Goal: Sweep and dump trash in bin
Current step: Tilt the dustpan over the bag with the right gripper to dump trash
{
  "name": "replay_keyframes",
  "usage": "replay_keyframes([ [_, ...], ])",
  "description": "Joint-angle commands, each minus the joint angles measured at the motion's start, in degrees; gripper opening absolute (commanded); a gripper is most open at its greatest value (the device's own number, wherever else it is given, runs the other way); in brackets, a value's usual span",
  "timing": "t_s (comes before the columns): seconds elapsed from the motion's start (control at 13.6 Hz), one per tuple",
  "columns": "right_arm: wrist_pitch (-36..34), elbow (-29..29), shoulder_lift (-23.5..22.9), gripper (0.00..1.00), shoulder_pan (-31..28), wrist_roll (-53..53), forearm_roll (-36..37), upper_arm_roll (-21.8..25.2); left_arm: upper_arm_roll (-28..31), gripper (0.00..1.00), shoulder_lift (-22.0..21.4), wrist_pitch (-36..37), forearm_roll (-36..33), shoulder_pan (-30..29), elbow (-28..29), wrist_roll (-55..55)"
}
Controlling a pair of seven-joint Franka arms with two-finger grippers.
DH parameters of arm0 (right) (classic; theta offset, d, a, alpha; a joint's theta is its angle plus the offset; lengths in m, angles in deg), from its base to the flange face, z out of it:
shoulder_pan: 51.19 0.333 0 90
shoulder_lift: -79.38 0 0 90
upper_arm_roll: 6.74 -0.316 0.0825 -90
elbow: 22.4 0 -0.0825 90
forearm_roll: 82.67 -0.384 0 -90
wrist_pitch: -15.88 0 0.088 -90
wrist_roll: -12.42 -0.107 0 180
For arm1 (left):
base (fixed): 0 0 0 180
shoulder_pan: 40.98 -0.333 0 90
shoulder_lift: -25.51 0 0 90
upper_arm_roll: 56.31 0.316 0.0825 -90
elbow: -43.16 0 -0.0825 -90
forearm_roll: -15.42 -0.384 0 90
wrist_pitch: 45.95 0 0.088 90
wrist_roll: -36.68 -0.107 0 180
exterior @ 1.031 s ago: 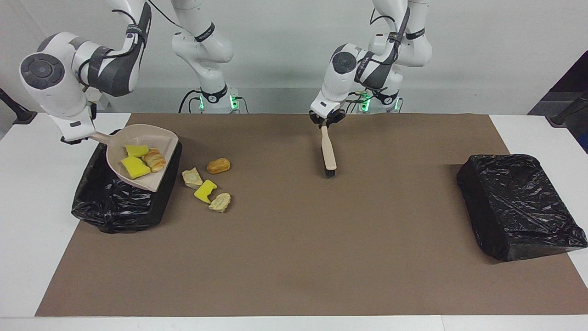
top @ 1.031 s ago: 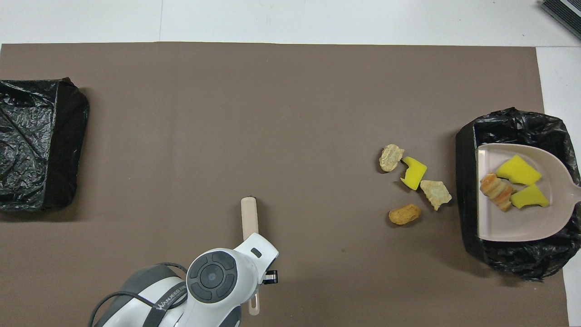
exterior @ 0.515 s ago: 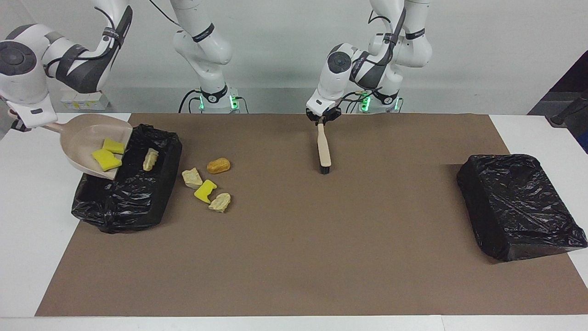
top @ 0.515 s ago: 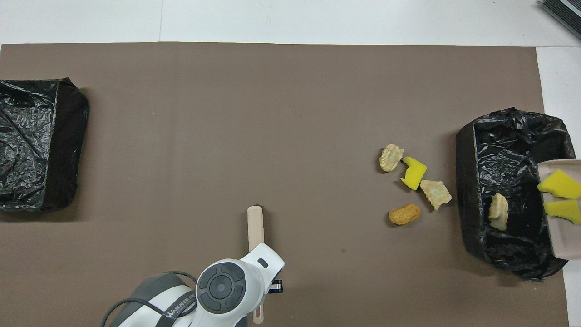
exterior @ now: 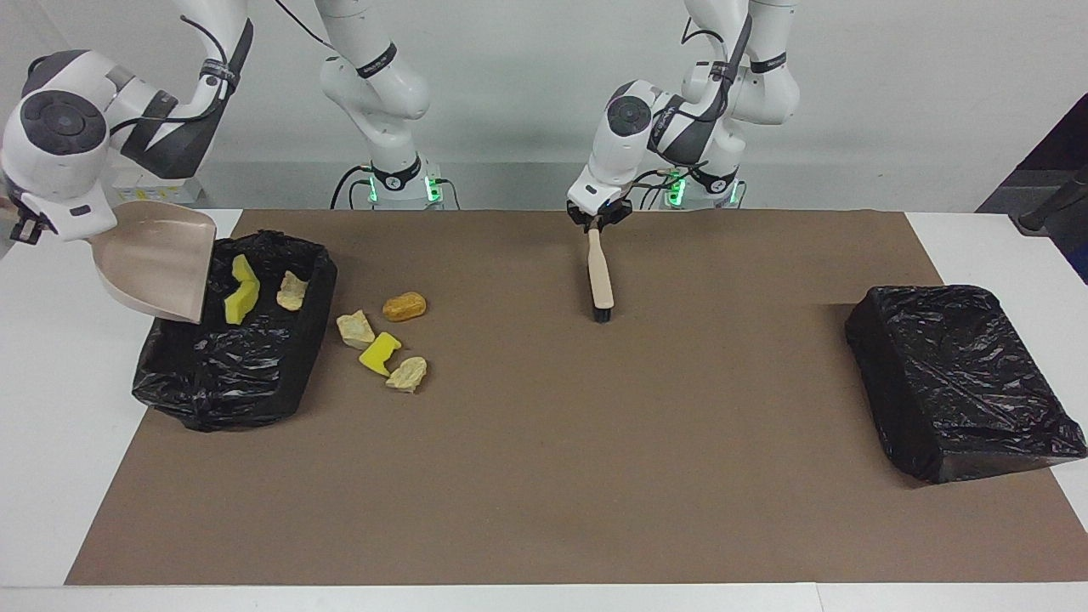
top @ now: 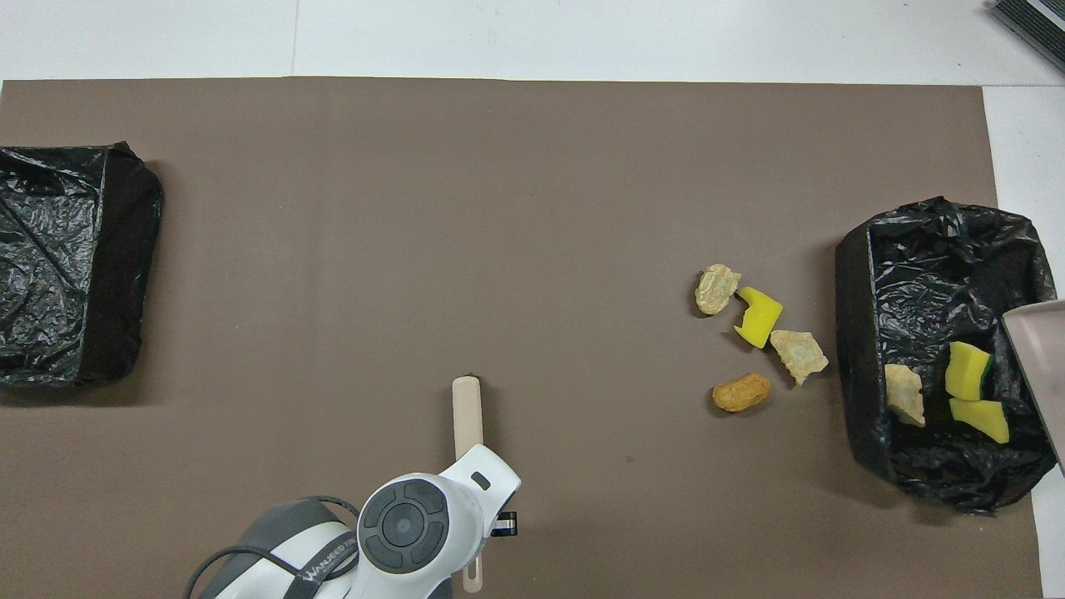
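A: Tipped right over now, that dustpan (exterior: 161,259) — a second ago it sat level over the bin (exterior: 234,365) with three scraps riding in it, and now all three lie down in the black liner: two yellow sponge chunks (top: 969,372) and a tan lump (top: 903,393).

B: And the right jaws (exterior: 34,223) are clamped on the pan's handle, up over the bin's edge at the right arm's end of the surface (exterior: 544,476). Left jaws (exterior: 600,219)?

A: Shut on the brush (exterior: 601,272), which is held nearly level, bristles down, just touching or just clear of the surface, I can't call it.

B: So what's left out there?

A: Four pieces of trash (exterior: 382,338) in a tight cluster just beside the bin, toward the middle of the surface: an orange lump, two beige ones, one yellow sponge.

B: Here's the geometry that matters. The cluster lies from the brush toward the right arm's end, well apart from it, and near the pan. I'd say the pan has to come down beside the cluster, mouth facing the brush, and the brush travels across to push the pieces in.

A: The facing view gives you the pan's steep tilt and both arms. The overhead barely catches a corner of the pan, but looks straight into the bin. The second bin (exterior: 960,382), at the left arm's end, shows only black liner.
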Motion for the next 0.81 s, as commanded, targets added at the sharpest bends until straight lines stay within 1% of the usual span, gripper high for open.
replay_keyframes([
  [0.0,-0.93,0.97,0.50,0.00,0.89,1.40,1.62,-0.42,0.63,0.00,-1.29,-1.22,0.85,0.74,1.46,0.30],
  [0.15,-3.73,2.89,0.94,0.00,1.85,2.19,0.83,-0.60,0.63,0.00,-1.29,-1.13,0.85,0.74,1.46,0.30],
  [0.29,-9.51,5.70,0.94,0.00,3.78,2.55,-1.62,-1.30,0.72,0.00,-0.85,-0.95,0.85,0.39,0.76,0.21],
  [0.37,-12.15,7.37,0.94,0.00,4.22,2.55,-4.16,-1.82,0.80,0.00,-0.41,-0.87,0.85,0.30,0.33,0.12],
  [0.52,-17.17,8.35,0.94,0.00,4.32,1.24,-13.71,-3.40,0.89,0.00,2.21,-0.34,0.67,-1.70,-3.00,-0.23],
  [0.59,-17.80,8.27,1.03,0.00,4.49,-1.73,-18.63,-3.59,0.80,0.00,3.27,-0.17,0.50,-2.59,-4.15,-0.23],
  [0.66,-18.59,8.18,1.12,0.00,6.14,-4.28,-22.08,-4.72,0.80,0.00,3.20,-0.34,0.50,-2.51,-3.90,0.12],
  [0.74,-19.29,8.18,1.03,0.00,8.25,-6.48,-23.50,-5.08,0.72,0.00,2.76,-0.34,0.50,-2.07,-3.38,-0.40],
])
